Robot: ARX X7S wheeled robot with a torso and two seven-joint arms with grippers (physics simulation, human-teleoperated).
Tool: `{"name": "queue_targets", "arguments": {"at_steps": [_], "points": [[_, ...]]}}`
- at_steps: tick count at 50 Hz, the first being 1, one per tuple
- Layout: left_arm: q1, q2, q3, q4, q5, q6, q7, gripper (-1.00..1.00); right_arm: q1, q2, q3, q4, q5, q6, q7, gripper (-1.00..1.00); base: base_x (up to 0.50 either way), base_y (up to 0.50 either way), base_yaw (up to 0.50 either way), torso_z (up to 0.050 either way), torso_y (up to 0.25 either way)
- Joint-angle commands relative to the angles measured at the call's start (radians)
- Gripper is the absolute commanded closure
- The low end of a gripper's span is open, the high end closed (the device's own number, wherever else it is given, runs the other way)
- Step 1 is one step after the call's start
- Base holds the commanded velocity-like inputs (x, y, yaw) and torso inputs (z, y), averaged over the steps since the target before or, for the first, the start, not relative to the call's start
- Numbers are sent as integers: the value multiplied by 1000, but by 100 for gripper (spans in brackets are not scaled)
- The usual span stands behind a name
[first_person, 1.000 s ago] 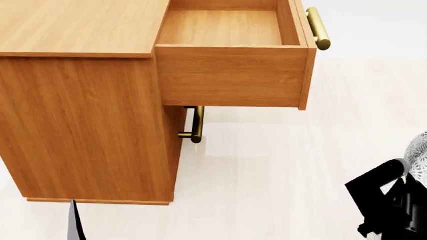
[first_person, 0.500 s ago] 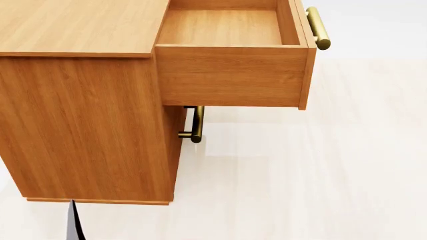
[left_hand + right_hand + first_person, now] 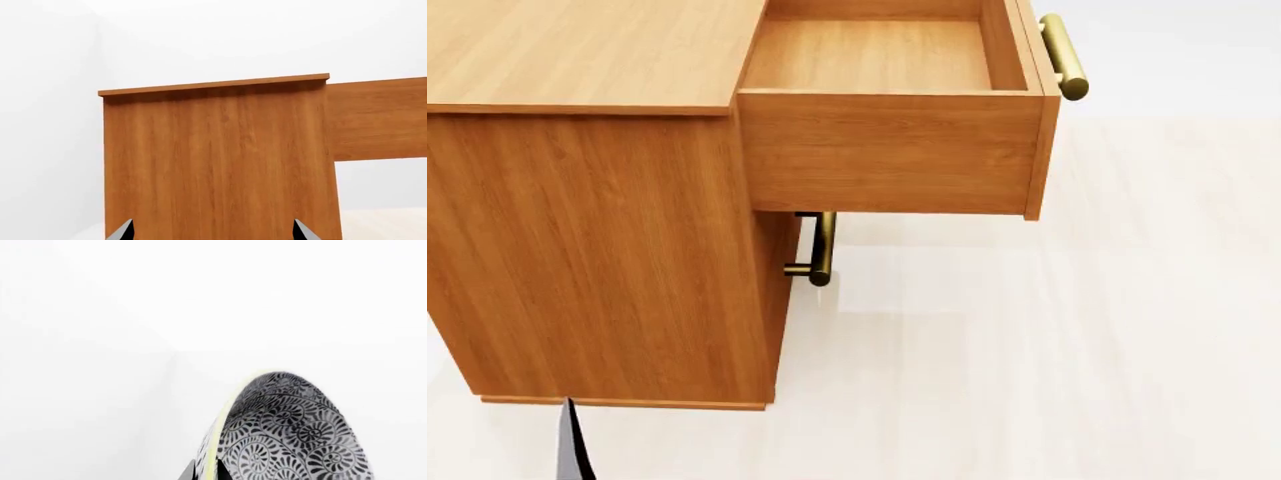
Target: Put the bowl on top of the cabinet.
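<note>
**Patterned bowl pinched at the rim, well clear of the cabinet**

The right gripper (image 3: 205,471) shows only as two dark finger tips at the edge of the right wrist view, one on each side of the pale rim of the round deep white bowl with its dense dark floral pattern (image 3: 287,440), so it is clamped on that rim. The bowl stands on edge, its glossy curved inside facing the camera, with only blank white wall around it. Neither the bowl nor this gripper appears in the head view.

The left gripper (image 3: 212,231) shows two dark pointed finger tips (image 3: 123,232) set wide apart with nothing between them, facing the flat grained side panel of the tall orange-brown wooden cabinet (image 3: 220,165).

In the head view the cabinet's flat top (image 3: 587,50) is smooth bare wood with a thin overhanging edge. Its top drawer (image 3: 888,130) is pulled out to the right, a boxy open tray with a round brass bar handle (image 3: 1064,55) on its front. A second brass handle (image 3: 817,250) sits below it. Pale glossy floor (image 3: 1028,350) lies open to the right of the cabinet.
</note>
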Motion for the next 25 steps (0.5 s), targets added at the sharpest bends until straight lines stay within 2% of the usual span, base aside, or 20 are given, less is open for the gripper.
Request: {"name": "queue_targets", "arguments": {"at_steps": [1, 7, 12, 22, 25], "points": [[-2, 1, -5, -8, -9, 17, 7, -100, 225, -226, -82, 343, -53, -210, 8, 100, 0, 0, 0, 0, 0], [2, -2, -3, -8, -18, 24, 7, -100, 240, -318, -132, 344, -26, -219, -5, 100, 0, 0, 0, 0, 0], [4, -5, -4, -8, -31, 30, 8, -100, 321, -375, -93, 343, 30, -257, -2, 100, 0, 0, 0, 0, 0], [5, -9, 2, -5, -38, 31, 9, -100, 398, -495, -160, 343, 8, -300, -51, 100, 0, 0, 0, 0, 2], [6, -11, 3, -6, -43, 35, 10, -100, 435, -499, -310, 324, 141, -294, -39, 100, 0, 0, 0, 0, 0]]}}
